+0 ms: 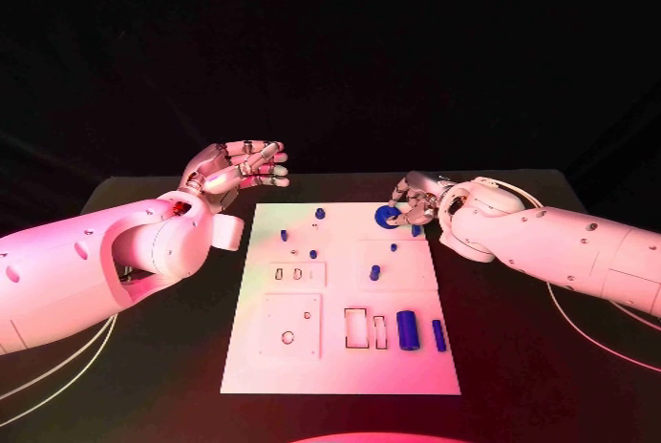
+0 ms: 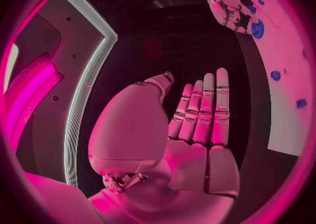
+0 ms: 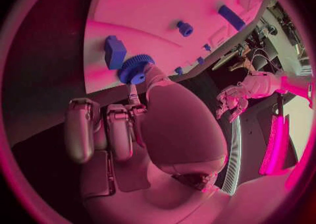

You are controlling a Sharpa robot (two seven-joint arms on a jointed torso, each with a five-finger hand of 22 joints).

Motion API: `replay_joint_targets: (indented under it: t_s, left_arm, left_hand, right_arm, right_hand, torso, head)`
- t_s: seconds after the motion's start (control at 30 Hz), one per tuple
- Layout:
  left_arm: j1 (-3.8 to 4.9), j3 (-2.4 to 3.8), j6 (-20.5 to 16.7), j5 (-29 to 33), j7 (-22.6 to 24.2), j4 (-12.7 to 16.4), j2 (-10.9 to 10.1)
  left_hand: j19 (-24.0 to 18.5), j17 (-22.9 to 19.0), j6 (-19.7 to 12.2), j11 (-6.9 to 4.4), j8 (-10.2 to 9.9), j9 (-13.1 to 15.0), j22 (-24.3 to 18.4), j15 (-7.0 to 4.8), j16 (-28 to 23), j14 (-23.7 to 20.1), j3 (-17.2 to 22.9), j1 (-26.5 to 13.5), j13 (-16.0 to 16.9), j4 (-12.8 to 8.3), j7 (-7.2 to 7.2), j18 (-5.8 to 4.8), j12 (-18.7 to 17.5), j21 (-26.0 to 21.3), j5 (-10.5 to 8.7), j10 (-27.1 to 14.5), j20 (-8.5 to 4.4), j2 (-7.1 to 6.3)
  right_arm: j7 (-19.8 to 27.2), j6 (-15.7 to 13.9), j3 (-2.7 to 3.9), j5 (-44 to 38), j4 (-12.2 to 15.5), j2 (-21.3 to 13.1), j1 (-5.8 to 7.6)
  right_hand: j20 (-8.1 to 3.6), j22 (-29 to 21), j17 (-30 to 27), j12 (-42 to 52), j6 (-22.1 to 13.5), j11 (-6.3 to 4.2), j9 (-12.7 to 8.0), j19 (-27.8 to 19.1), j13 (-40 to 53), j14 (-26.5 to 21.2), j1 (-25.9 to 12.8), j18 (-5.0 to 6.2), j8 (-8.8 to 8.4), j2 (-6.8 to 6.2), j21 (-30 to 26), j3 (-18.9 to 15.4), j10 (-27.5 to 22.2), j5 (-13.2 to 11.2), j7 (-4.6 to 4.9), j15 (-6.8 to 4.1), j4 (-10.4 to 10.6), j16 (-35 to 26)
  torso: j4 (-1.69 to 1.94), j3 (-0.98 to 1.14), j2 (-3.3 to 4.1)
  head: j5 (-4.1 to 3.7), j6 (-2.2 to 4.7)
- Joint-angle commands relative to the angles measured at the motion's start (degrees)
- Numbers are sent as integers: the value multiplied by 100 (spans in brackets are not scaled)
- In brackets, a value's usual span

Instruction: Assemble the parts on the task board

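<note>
Right hand [image 1: 414,200] sits at the task board's [image 1: 345,367] 1 o'clock corner, fingertips touching the blue gear [image 1: 387,215]; the right wrist view shows the thumb against the gear [image 3: 135,69], but a real grip cannot be confirmed. The gear lies on the board near its far right edge, just beside a blue block [image 3: 115,51]. Left hand [image 1: 237,169] hovers off the board at 11 o'clock, released, fingers together and partly curled, holding nothing. A blue cylinder [image 1: 408,329] and slim blue bar [image 1: 438,335] lie at the board's 5 o'clock, small pegs scattered mid-board.
</note>
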Motion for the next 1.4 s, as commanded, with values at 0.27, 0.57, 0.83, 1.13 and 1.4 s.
replay_joint_targets:
  t_s: [0.27, 0.57, 0.83, 1.13, 1.4]
  left_arm:
    - [2, 4, 100, 6, 26, 3, 8]
    - [2, 4, 109, 5, 22, -12, 30]
    - [2, 4, 117, 5, 15, -12, 49]
    - [2, 4, 117, 5, 15, -3, 68]
    - [4, 4, 107, 2, 17, 12, 78]
  left_hand:
    - [-44, 6, -29, 39, -31, 6, 8, 8, -28, -40, 22, -42, 0, -1, 141, 56, -32, 23, -32, -7, -10, 4]
    - [-44, 6, -29, 39, -31, 6, 8, 8, -28, -40, 22, -42, 0, -1, 141, 56, -32, 23, -32, -7, -10, 4]
    - [-62, 18, -33, 41, -34, 11, 11, 10, -35, -48, 30, -42, 0, -4, 143, 58, -36, 32, -31, -9, -5, 8]
    - [-62, 18, -33, 41, -34, 11, 11, 10, -35, -48, 30, -42, 0, -4, 143, 58, -36, 32, -31, -9, -5, 8]
    - [-62, 18, -33, 41, -34, 11, 11, 10, -35, -48, 30, -42, 0, -4, 143, 58, -36, 32, -31, -9, -5, 8]
  right_arm:
    - [58, -493, -21, -347, 159, -18, -41]
    - [156, -1020, -16, -691, 517, 33, 5]
    - [80, -1159, -14, -1164, 730, 355, 34]
    - [-50, -1161, -27, -1329, 517, 800, -26]
    - [-56, -1110, -37, -1342, 309, 1084, -115]
  right_hand:
    - [-31, 1186, 1508, 27, 266, -48, -17, 251, 1028, 608, 294, -90, 73, -51, 188, 880, 190, 24, -48, -26, -39, 22]
    - [-34, 1241, 1508, 48, 300, -53, -15, 307, 1068, 608, 207, -116, 91, -128, 306, 1033, 231, 19, -54, -30, -25, 22]
    - [-35, 1250, 1508, 45, 300, -54, -15, 315, 1065, 608, 188, -120, 91, -165, 324, 1073, 230, 15, -53, -31, -32, 22]
    - [-35, 1249, 1508, 46, 299, -54, -16, 313, 1068, 608, 181, -118, 91, -180, 319, 1092, 233, 15, -53, -31, -35, 22]
    - [-36, 1246, 1508, 40, 297, -54, -17, 309, 1059, 608, 180, -117, 90, -197, 311, 1115, 225, 16, -52, -31, -45, 22]
  torso:
    - [5, 1, -2]
    - [7, 2, -4]
    - [9, -6, 2]
    - [11, -8, 9]
    - [23, -1, 33]
  head:
    - [17, 21]
    - [43, 40]
    - [76, 42]
    - [139, 30]
    - [120, 25]
